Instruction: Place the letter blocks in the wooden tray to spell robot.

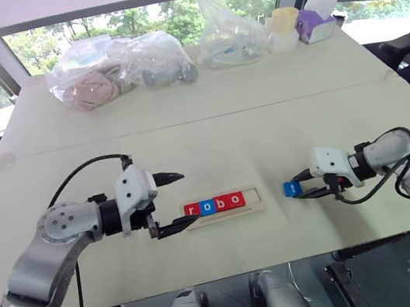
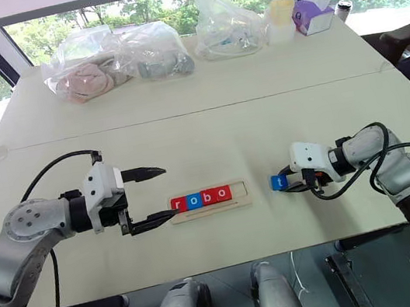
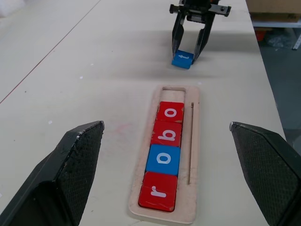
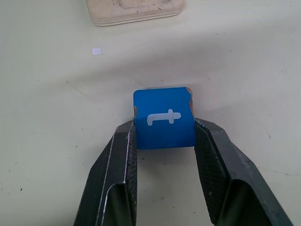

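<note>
Your right tool is clamped on the blue t block, which is held just above the desk at 3 o'clock from the wooden tray. The tray holds r, o, b, o, with its right end slot bare. Your left tool stands apart at the tray's 9 o'clock end.

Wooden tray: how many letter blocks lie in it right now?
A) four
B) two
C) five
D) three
A: the wooden tray holds r, o, b, o in a row with its last slot bare, while the blue t block is held just above the table apart from it, clamped between the fingers of the right gripper.
</note>
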`<state>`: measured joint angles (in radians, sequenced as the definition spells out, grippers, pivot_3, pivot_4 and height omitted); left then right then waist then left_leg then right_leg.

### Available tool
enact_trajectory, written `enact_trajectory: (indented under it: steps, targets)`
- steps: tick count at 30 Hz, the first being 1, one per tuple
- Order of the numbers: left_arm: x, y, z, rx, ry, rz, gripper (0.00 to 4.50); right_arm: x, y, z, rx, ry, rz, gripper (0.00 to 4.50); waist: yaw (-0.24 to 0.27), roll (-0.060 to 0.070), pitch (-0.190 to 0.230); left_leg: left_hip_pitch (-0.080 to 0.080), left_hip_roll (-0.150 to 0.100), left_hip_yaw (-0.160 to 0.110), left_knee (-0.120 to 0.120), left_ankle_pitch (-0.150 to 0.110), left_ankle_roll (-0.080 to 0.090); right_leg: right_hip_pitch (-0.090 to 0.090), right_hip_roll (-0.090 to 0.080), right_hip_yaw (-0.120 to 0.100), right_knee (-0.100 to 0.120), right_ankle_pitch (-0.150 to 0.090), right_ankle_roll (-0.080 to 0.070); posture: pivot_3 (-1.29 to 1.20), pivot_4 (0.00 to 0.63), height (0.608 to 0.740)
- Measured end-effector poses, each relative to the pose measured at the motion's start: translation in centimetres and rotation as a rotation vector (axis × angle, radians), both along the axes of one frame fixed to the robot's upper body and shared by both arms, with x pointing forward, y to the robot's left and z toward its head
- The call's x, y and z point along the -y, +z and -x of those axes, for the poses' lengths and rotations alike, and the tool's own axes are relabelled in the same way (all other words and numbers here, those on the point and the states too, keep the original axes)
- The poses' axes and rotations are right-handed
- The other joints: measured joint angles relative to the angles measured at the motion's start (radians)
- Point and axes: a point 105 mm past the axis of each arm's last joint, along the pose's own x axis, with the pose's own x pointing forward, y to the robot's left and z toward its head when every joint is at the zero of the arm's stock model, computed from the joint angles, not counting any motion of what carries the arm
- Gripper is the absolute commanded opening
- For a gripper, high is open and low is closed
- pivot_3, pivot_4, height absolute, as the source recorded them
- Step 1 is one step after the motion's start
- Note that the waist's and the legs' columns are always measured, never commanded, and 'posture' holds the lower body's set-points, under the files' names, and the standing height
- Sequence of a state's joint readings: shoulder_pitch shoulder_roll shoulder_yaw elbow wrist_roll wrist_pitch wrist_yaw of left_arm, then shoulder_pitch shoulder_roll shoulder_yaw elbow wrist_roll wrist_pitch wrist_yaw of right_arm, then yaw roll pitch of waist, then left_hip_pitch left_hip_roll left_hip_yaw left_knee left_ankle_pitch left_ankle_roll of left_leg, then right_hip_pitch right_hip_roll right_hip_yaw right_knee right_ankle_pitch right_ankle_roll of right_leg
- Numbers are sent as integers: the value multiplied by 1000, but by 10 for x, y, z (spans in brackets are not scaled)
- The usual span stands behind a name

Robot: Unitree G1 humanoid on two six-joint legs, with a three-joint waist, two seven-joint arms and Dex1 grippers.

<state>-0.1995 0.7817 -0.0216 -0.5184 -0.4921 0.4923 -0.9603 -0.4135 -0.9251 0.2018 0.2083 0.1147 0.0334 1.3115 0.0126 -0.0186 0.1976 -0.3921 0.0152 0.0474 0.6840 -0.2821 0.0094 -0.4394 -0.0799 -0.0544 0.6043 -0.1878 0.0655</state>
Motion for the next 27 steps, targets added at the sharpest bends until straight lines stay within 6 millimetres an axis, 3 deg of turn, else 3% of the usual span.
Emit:
enact_trajectory:
  steps: [9,16,21,27]
  targets:
    - [0,0,0,3,-2,0,4500,-44,34,-1,35,107,-76,1129,0,0,0,0,1,0,-1,0,0,-3,1,0,4,0,-1,0,150,740]
    - [-1,-1,1,-1,0,1,4500,-69,19,5,-18,175,-97,1129,0,0,0,0,0,0,0,0,0,-3,-1,0,4,0,-1,0,150,740]
    - [-2,-3,2,-8,6,2,4500,-83,20,1,1,203,-104,1129,-1,0,0,0,0,0,-1,0,0,-3,0,0,4,1,-1,0,150,740]
    - [-2,-5,3,-14,10,2,4500,-85,14,-2,-3,197,-95,1129,0,0,0,0,0,0,0,0,0,-3,-1,0,4,1,-1,0,150,740]
